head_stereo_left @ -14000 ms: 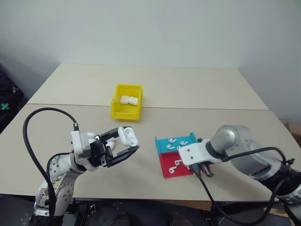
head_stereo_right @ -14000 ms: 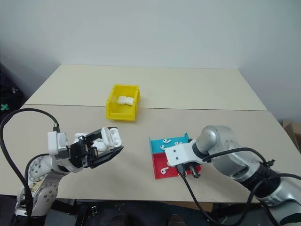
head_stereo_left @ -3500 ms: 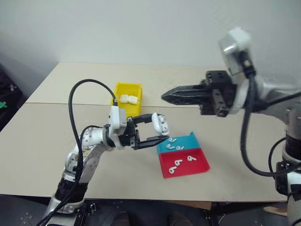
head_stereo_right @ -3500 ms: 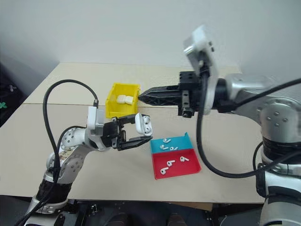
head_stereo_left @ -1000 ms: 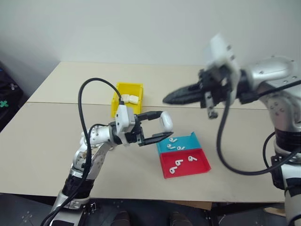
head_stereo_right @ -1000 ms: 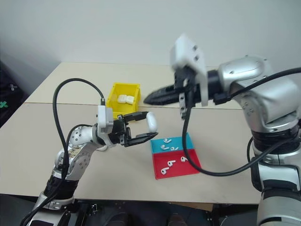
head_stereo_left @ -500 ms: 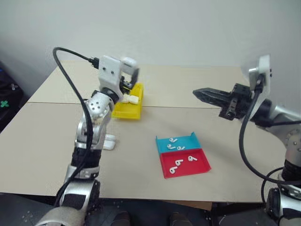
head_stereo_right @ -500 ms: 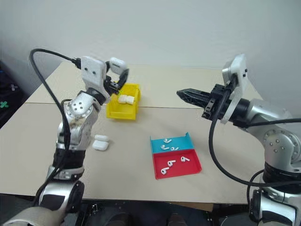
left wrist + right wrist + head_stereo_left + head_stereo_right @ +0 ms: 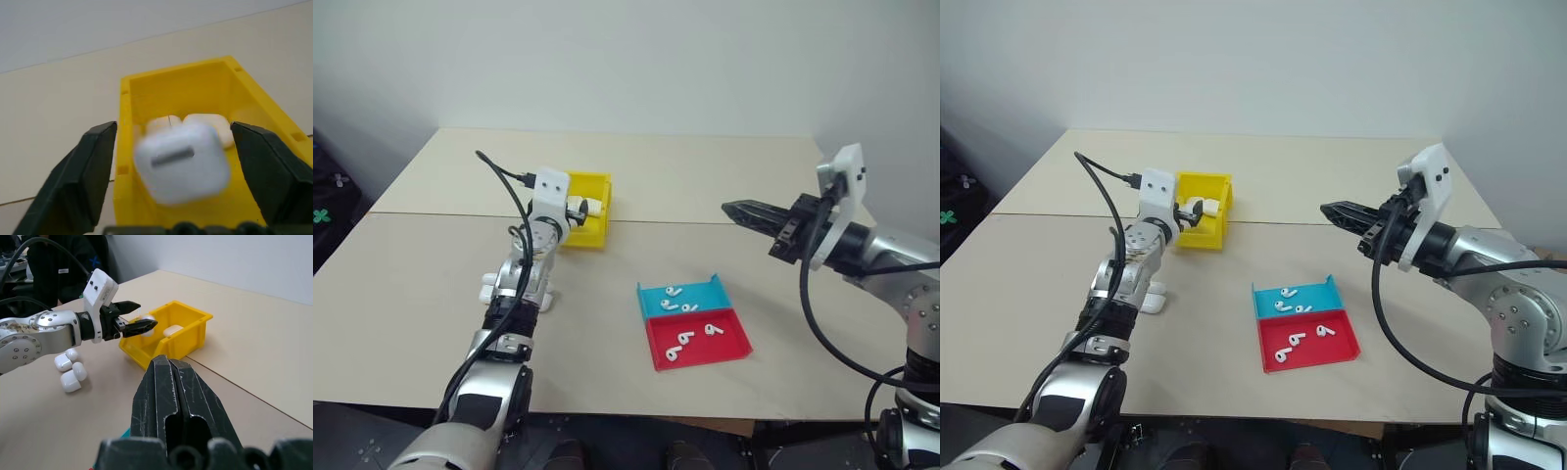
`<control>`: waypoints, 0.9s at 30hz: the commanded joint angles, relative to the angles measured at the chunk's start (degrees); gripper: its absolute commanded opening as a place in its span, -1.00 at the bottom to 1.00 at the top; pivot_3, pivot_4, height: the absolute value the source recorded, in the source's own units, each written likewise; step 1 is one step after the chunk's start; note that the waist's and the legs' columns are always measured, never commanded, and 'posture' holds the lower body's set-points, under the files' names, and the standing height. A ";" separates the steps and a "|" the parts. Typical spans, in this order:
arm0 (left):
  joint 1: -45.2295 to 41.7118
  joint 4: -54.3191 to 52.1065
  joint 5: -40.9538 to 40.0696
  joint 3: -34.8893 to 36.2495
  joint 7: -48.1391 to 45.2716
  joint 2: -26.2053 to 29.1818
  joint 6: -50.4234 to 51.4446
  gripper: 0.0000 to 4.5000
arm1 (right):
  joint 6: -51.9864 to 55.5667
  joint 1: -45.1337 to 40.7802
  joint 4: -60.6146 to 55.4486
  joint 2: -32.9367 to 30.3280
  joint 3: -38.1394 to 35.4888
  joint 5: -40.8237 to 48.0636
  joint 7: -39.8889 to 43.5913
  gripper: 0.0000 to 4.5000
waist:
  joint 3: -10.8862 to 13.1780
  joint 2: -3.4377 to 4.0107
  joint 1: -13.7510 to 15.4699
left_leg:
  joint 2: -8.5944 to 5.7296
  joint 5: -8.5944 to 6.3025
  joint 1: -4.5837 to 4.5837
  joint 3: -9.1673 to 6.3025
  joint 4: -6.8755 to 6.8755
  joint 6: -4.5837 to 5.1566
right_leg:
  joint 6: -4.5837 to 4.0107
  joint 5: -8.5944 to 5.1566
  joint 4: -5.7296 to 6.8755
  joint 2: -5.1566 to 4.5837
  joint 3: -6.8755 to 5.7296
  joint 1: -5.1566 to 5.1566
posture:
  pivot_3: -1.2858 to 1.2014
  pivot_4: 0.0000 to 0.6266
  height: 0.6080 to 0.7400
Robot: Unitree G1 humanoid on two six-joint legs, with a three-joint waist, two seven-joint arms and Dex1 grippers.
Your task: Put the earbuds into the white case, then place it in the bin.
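left eye view: the left gripper [image 9: 578,208] reaches level over the near edge of the yellow bin [image 9: 594,235], its fingers apart. the right gripper [image 9: 740,210] hangs above the table [image 9: 705,176], pressed together and empty. earbuds [image 9: 683,340] lie in the red tray [image 9: 731,342] and the blue tray [image 9: 708,294].

left wrist view: a white case [image 9: 182,161] sits blurred between the spread fingers [image 9: 88,171], touching neither, over the bin where two more cases [image 9: 205,123] rest.

right wrist view: spare cases [image 9: 68,369] lie beside the left arm.
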 commanded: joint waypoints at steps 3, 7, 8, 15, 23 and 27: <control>-2.52 1.33 -0.82 0.65 -1.47 -0.44 -7.02 0.98 | -0.03 -0.41 -0.96 -1.63 0.14 0.44 -0.78 -1.00 | 0.00 0.00 -0.01 | 0.00 0.00 0.00 0.00 0.00 0.00 | 0.00 0.00 0.00 0.00 0.00 0.00 | 0.03 -0.52 1.00; -0.21 -5.15 -9.87 3.86 -12.70 -0.23 -10.49 0.98 | -0.65 0.15 -1.72 -3.24 1.38 -0.42 0.08 -1.00 | 0.00 0.00 -0.02 | 0.01 0.00 -0.03 0.00 0.00 -0.01 | 0.00 0.00 0.00 0.00 0.00 -0.01 | 0.03 -0.52 1.00; 0.66 -7.25 -13.12 4.92 -16.32 0.07 -9.92 0.98 | -0.71 0.44 -1.83 -3.90 1.65 -0.58 0.47 -1.00 | 0.00 0.00 -0.05 | 0.01 0.00 -0.02 0.00 0.00 -0.01 | 0.00 0.00 0.00 0.00 0.00 -0.01 | 0.03 -0.52 1.00; 13.22 -26.42 -25.64 6.88 -32.73 9.53 1.39 0.98 | -5.92 9.51 -2.71 -14.32 3.57 -6.47 11.26 -1.00 | -0.01 0.02 -0.45 | 0.03 0.00 0.03 0.03 -0.02 -0.01 | 0.00 0.00 -0.01 0.00 0.03 0.00 | 0.03 -0.52 1.00; 34.93 -41.32 -37.57 17.27 -48.14 27.96 10.62 0.98 | -20.70 28.67 0.13 -26.39 -7.21 -14.28 33.61 -1.00 | -0.01 0.02 -0.37 | 0.10 0.01 0.12 0.07 -0.03 -0.03 | 0.01 -0.03 -0.01 0.01 0.02 0.05 | 0.03 -0.52 1.00; 42.76 -42.50 -40.80 24.69 -55.98 36.32 12.32 0.98 | -28.65 35.15 3.70 -27.78 -14.16 -18.92 42.18 -1.00 | 0.00 0.01 -0.11 | 0.10 0.03 0.40 0.09 -0.02 -0.06 | 0.01 -0.02 -0.02 0.00 0.01 0.29 | 0.03 -0.52 1.00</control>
